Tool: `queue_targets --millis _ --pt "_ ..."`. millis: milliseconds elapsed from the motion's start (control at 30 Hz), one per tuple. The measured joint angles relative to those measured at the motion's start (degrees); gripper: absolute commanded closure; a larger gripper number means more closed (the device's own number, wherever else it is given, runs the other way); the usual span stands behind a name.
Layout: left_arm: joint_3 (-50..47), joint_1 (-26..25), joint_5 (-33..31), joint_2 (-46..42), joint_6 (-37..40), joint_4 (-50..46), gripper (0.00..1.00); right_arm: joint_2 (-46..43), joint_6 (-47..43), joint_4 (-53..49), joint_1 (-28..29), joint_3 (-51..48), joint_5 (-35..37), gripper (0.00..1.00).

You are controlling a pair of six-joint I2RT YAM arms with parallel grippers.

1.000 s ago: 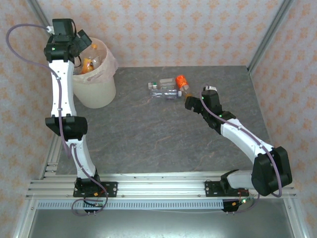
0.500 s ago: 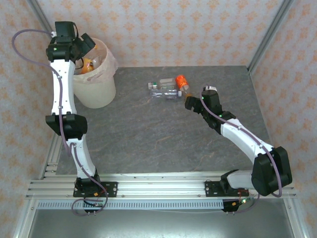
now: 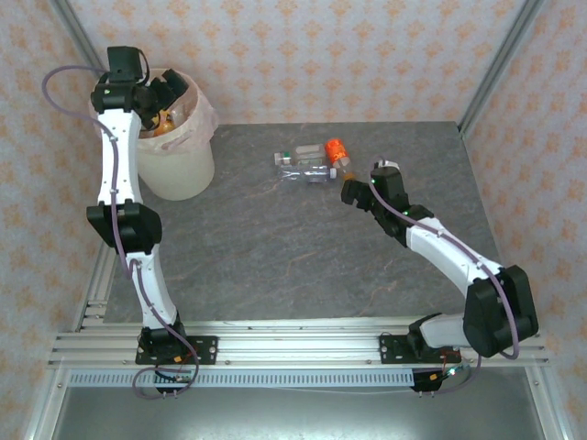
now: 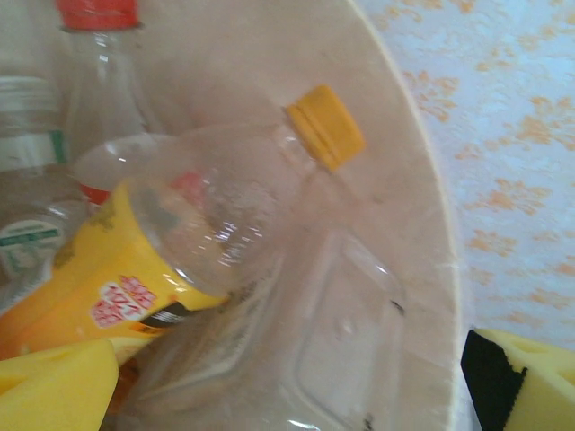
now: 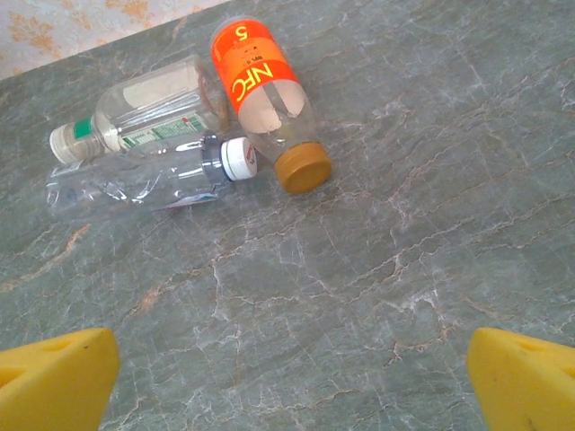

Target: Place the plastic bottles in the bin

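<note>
I am holding my left tool (image 3: 168, 90) over the mouth of the bin (image 3: 179, 170) at the far left corner of the tabletop (image 3: 275, 257). Its yellow pads (image 4: 54, 382) are standing wide apart and gripping nothing. I judge it is sitting there because that is where a bottle gets let go. Below it, in the left wrist view, a yellow-labelled bottle (image 4: 207, 242) with an orange cap is lying on top of others inside the bin.

My right tool (image 3: 353, 191) is hovering low, also spread wide and empty, and is facing the three bottles lying on the tabletop just ahead. These are an orange-labelled bottle (image 5: 260, 90), a green-labelled bottle (image 5: 148, 117) and a clear bottle (image 5: 135, 184), touching one another in a cluster. I am probably lining up on the orange-labelled one, since it is lying nearest the tool.

I am not managing to count the bottles in the bin: they are overlapping, blurred and running off the frame's edge.
</note>
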Motion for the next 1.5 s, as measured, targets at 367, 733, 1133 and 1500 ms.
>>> queue_targets --millis 367,733,1133,1500 --pt "-5.5 -5.2 4.5 -12.1 0.5 4.4 0.00 6.3 1.7 0.9 -3.9 5.2 -4.6 0.01" --pt "-34.4 -24.1 -0.7 -30.0 1.7 20.8 0.00 26.6 -3.7 -3.3 -11.4 25.4 -17.5 0.06" --pt "-51.9 -29.0 -7.6 -31.7 -1.6 28.8 0.00 46.4 -23.0 -24.6 -11.4 50.8 -19.7 0.27" --pt "-55.9 -29.6 -10.0 -33.6 -3.3 31.8 0.00 55.6 -29.3 -35.6 -11.3 60.9 -20.1 0.36"
